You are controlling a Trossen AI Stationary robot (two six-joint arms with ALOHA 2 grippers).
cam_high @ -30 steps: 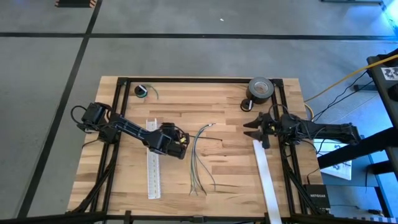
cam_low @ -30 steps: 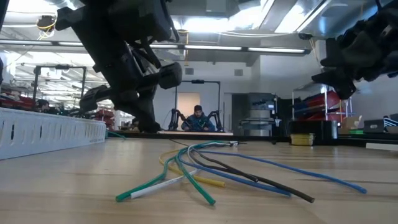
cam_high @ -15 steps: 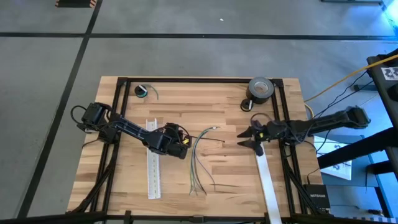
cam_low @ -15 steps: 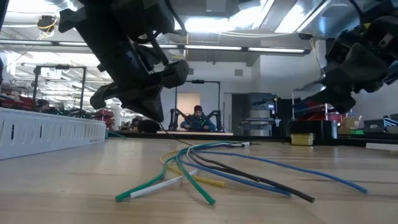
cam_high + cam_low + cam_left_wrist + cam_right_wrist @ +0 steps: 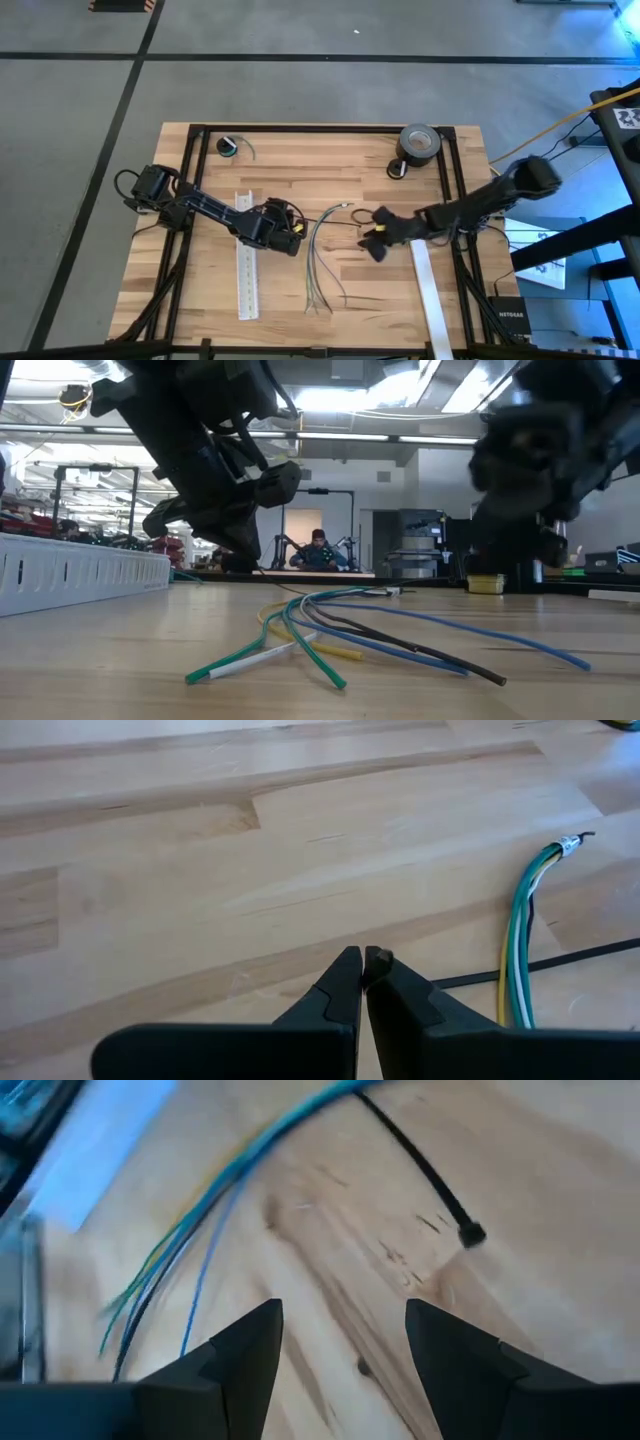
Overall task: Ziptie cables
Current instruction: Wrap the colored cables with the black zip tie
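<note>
Two grippers flank the cables (image 5: 320, 255), which lie loose at the table's (image 5: 330, 165) middle. Right gripper (image 5: 375, 236), fingers partly open, hovers just right of the wires' far ends, above a black ziptie (image 5: 420, 1165). Left gripper (image 5: 297, 239), fingers pressed together, sits just left of the bundle.

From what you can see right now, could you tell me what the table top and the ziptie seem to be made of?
The table top looks like matte pale wood, showing butcher-block planks with grain. The ziptie looks like smooth black plastic: a thin strip ending in a small square head, lying by the cables.
</note>
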